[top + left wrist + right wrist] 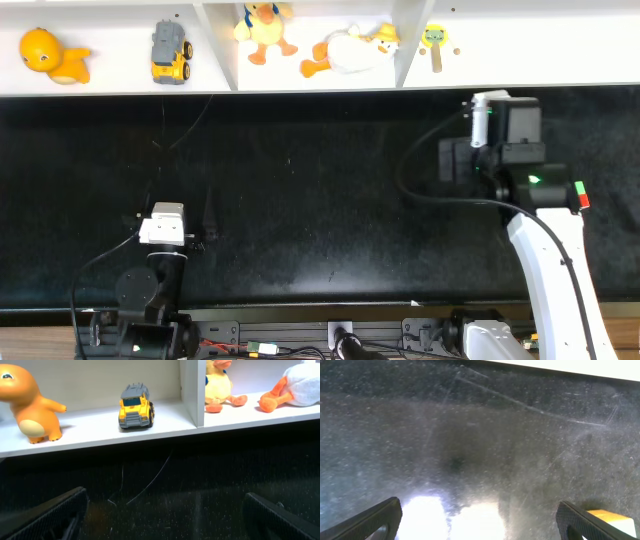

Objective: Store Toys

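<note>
Lining shelf [300,86], two plush ducks [265,28] [348,52], one truck [171,52], one figure, one rattle drum

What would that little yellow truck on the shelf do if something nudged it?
The truck stands on wheels, so a nudge from front or back would probably roll it along the white shelf. It looks like hard moulded plastic, so likely stiff and fairly light, unlike the plush duck beside it.
</note>
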Controlling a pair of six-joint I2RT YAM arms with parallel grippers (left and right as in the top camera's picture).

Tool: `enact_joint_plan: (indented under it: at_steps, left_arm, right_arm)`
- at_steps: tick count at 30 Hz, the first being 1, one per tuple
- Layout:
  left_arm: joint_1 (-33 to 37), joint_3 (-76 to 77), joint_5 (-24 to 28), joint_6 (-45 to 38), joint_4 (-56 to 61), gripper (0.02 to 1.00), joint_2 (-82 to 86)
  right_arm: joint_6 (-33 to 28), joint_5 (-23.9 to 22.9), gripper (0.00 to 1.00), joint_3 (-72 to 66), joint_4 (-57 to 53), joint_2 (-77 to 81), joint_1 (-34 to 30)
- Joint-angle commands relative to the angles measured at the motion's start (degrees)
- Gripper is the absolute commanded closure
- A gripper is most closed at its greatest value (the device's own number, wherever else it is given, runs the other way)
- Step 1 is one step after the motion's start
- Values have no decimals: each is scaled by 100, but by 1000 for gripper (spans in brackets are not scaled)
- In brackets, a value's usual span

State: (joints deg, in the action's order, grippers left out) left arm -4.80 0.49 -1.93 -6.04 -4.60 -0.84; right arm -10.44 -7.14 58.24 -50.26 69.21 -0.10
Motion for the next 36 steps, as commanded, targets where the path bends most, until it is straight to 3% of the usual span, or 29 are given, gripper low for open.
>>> enact_joint_plan:
  at_steps: [1, 5, 8, 14, 19, 23, 36]
  left_arm:
    - [-4, -2, 37, -59, -22, 20, 66]
    - [-4, -2, 37, -59, -22, 20, 66]
    - [-4, -2, 37, -59, -22, 20, 66]
    - [-4, -2, 37, -59, -24, 20, 66]
    - [-4, -2, 37, -59, -22, 20, 66]
    - [-4, -2, 37, -59, -22, 20, 66]
    - [-4, -2, 37, -59, -22, 20, 66]
  right_arm:
    - [-1322, 540, 5, -723, 455, -599, -1071]
    - [-2640, 1126, 5, -1244, 938, -1060, -2586]
    - [-3281, 1351, 1, -1239, 988, -992, -3519]
    - [-4201, 1805, 1, -1239, 1051, -282, -4656]
    - [-4229, 2111, 25, -1239, 1604, 396, -5056]
    - [-4238, 2011, 18, -1237, 2070, 922, -5265]
    - [-4229, 2428, 3, -1237, 2332, 1622, -5313]
